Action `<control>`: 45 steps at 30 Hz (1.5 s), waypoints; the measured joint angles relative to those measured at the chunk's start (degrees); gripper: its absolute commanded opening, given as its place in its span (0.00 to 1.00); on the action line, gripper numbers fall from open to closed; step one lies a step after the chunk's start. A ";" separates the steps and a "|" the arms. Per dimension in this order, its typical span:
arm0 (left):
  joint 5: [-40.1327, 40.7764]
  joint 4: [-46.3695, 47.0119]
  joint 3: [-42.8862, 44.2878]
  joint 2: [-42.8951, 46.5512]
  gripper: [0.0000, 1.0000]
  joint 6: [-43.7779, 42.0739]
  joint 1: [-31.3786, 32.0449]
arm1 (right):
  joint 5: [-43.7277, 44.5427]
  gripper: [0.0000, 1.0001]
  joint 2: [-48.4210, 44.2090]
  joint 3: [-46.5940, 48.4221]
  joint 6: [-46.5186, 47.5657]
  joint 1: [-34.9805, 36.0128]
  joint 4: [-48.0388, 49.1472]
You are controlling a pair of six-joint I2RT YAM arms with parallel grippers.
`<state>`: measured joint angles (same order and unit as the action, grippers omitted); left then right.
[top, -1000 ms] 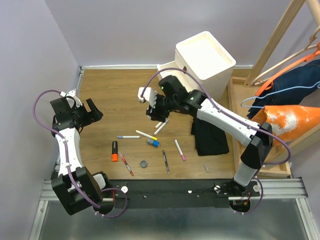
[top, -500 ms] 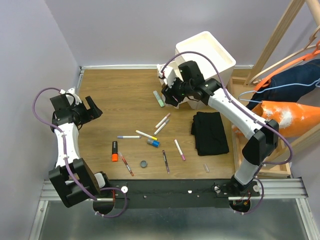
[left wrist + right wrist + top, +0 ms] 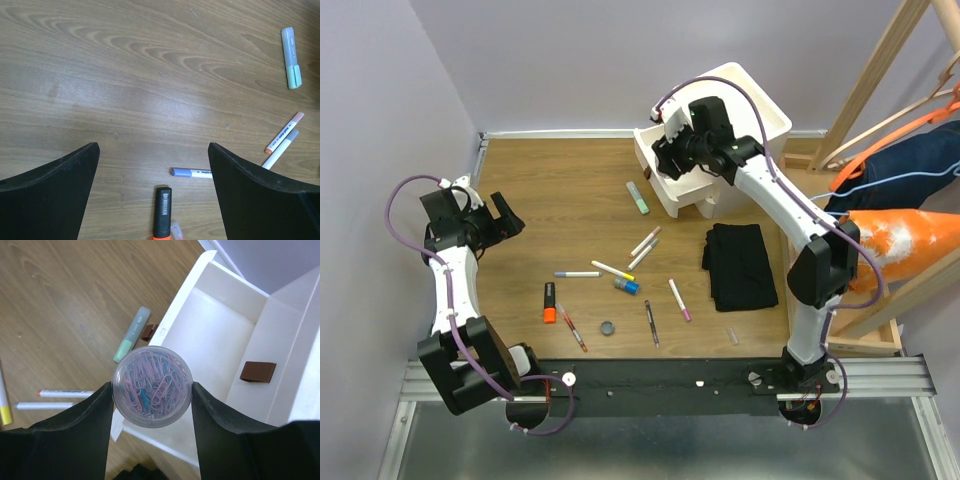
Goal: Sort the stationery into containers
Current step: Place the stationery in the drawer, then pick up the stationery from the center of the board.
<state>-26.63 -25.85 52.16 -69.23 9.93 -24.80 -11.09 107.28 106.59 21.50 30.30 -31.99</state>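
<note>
As the right gripper [image 3: 151, 390] hung over the front edge of an open cream-white drawer [image 3: 210, 330], its two black fingers [image 3: 85, 422] pinched a tub of paper clips [image 3: 152, 382] from either side. The small round tub was clear plastic, its circular face turned to the wrist camera and packed with pink and lilac clips and a few blue ones. The drawer, with a small brown handle [image 3: 148, 331], stood pulled out from the white cabinet [image 3: 765, 110] at the far side of the wooden table [image 3: 550, 180].

A pale-green highlighter [image 3: 638, 197] lay on the table just beside the drawer's front. Nearer the arms lay a scatter of pens [image 3: 645, 247] and an orange highlighter [image 3: 549, 302], with a folded black cloth [image 3: 740, 265] to their right.

The left gripper [image 3: 152, 145] hovered at the table's left side with its jaws spread wide, holding nothing, well apart from the drawer.
</note>
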 measured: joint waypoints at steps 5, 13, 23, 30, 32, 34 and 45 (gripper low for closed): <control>0.00 -0.04 -0.04 -0.31 0.99 0.00 0.02 | 0.74 0.14 6.64 2.64 -0.39 -2.10 1.38; 0.00 -0.22 -0.04 -0.83 0.99 -0.04 0.02 | 0.28 0.27 14.88 9.64 -2.73 -5.57 2.16; -0.59 -0.52 -0.04 -1.16 0.99 -0.22 0.02 | -1.05 0.70 17.53 12.66 -8.09 -5.77 3.17; -4.00 0.52 -0.07 -2.32 0.99 0.96 0.02 | -3.19 0.75 12.76 8.94 -10.36 -5.53 3.78; -5.03 0.98 -0.07 -2.99 0.99 1.33 0.02 | -3.48 0.75 9.55 7.19 -10.58 -5.33 3.78; -6.05 1.38 -0.04 -4.07 0.99 1.77 0.09 | -3.45 0.75 6.99 6.25 -10.54 -5.03 4.24; -9.11 -0.15 0.81 -5.75 0.99 -0.35 2.16 | -7.43 0.72 3.06 2.29 -8.50 -3.61 5.73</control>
<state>-35.75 -26.00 52.97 -74.98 9.58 -22.63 -18.52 110.34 108.88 12.99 26.70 -26.26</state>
